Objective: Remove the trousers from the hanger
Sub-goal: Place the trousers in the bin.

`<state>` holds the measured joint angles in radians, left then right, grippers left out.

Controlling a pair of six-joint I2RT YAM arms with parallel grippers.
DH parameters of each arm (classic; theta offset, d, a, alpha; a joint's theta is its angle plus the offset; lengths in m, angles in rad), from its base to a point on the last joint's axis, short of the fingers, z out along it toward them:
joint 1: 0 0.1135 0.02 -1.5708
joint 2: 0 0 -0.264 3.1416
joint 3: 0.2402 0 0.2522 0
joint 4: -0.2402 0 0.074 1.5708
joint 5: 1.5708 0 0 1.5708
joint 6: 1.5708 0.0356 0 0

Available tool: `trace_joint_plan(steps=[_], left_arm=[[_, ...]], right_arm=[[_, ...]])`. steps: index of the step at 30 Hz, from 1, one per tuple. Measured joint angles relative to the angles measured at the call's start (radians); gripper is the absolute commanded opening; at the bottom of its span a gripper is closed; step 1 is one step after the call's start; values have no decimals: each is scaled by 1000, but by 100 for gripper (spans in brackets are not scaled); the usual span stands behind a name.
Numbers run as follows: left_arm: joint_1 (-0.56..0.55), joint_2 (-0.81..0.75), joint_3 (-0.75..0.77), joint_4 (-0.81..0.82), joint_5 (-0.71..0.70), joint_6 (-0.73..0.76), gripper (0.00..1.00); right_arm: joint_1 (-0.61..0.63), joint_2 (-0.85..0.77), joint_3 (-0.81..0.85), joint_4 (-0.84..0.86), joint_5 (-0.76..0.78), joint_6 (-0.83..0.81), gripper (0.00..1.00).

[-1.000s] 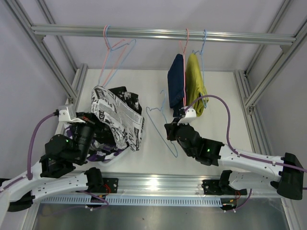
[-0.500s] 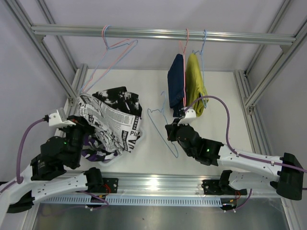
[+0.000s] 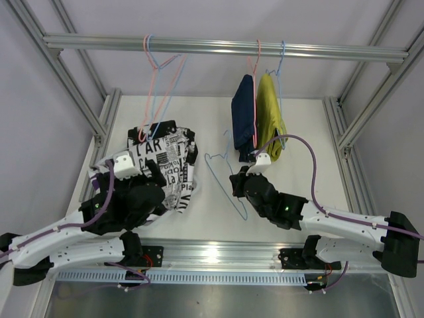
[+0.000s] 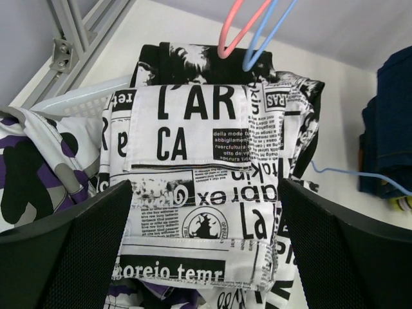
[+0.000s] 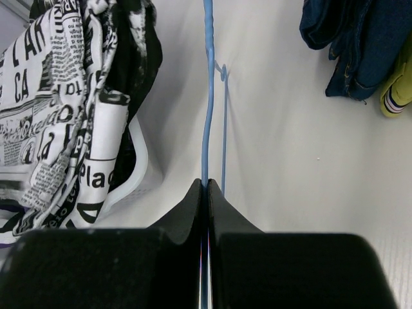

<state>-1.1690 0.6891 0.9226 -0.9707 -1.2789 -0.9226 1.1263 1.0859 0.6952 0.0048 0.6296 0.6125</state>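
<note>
The white trousers with dark print (image 4: 199,148) lie on top of a pile in a white basket (image 4: 74,103). My left gripper (image 4: 203,187) hovers open just over them, its fingers (image 4: 64,257) wide apart and holding nothing. Purple-white-black trousers (image 4: 29,161) and black speckled ones (image 4: 183,58) lie beneath. Navy trousers (image 3: 244,116) and yellow trousers (image 3: 271,114) hang on hangers from the rail. My right gripper (image 5: 207,187) is shut on the wire of a bare blue hanger (image 5: 207,116), held over the table (image 3: 222,169).
An empty pink hanger (image 3: 154,79) and an empty blue hanger (image 3: 173,83) hang from the aluminium rail (image 3: 218,46) above the basket. Frame posts (image 3: 79,93) stand at both sides. The basket rim (image 5: 136,174) sits left of the held hanger.
My left gripper opened and let go of the printed trousers, which dropped onto the pile; the arm shifted right over them. The pink and blue hangers swung back. The right arm stayed still.
</note>
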Motion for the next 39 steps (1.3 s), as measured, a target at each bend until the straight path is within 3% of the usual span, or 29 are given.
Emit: trace_joint_plan(steps=[10, 15, 22, 27, 31, 35, 39], left_arm=[[15, 76, 2, -58, 3, -116, 99], [22, 84, -14, -3, 33, -77, 100], [24, 137, 109, 134, 158, 140, 100], [24, 167, 329, 208, 261, 354, 99], [24, 204, 466, 298, 266, 529, 99], [50, 184, 398, 496, 239, 750, 99], [158, 140, 281, 583, 272, 816, 99]], right_arm=[[-3, -58, -9, -28, -3, -3, 0], [-3, -72, 6, -76, -5, -30, 0], [-2, -68, 84, -130, -10, -84, 0], [-2, -50, 195, -170, -7, -144, 0], [-2, -17, 311, -184, 6, -206, 0], [-2, 44, 444, -203, 31, -271, 0], [-2, 94, 544, -214, 47, -329, 0]])
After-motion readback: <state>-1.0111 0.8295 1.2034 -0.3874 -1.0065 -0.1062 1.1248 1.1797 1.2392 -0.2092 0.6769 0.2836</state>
